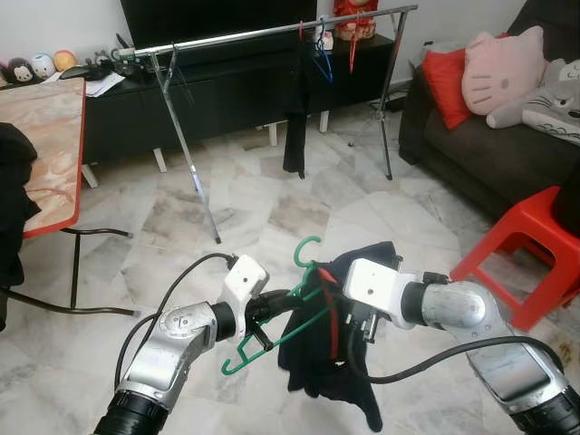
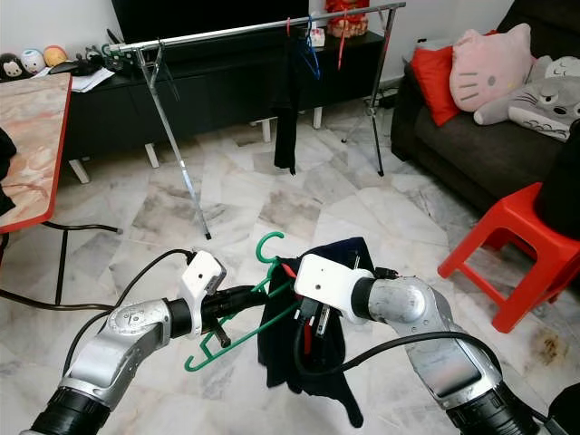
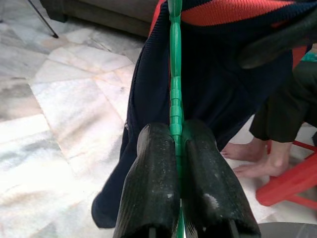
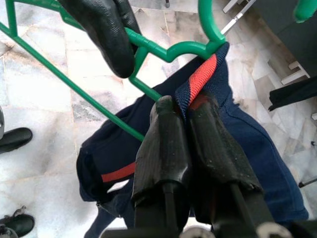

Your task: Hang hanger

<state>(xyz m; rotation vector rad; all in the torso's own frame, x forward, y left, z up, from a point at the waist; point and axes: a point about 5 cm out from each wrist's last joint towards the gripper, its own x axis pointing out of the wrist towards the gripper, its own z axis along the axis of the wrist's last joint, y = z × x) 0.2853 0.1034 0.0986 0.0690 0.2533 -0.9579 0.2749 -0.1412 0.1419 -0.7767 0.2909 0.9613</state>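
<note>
Glossy marble-patterned tile floor point(image 1: 272, 208), grey and cream veining. Standing on floor: silver metal clothes rack point(image 1: 272, 33) on crossed legs, dark garment point(image 1: 294, 118) plus small hangers hung on its rail. Red plastic stool point(image 1: 526, 249) on floor at right, beside dark sofa point(image 1: 489, 154) holding red cushion point(image 1: 449, 82) and plush toys. Red-edged marble-top folding table point(image 1: 45, 145) on black legs at left. Low black TV cabinet point(image 1: 227, 91) along far wall.

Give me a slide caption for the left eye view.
Left gripper holds a green hanger, right gripper its dark garment.
</note>
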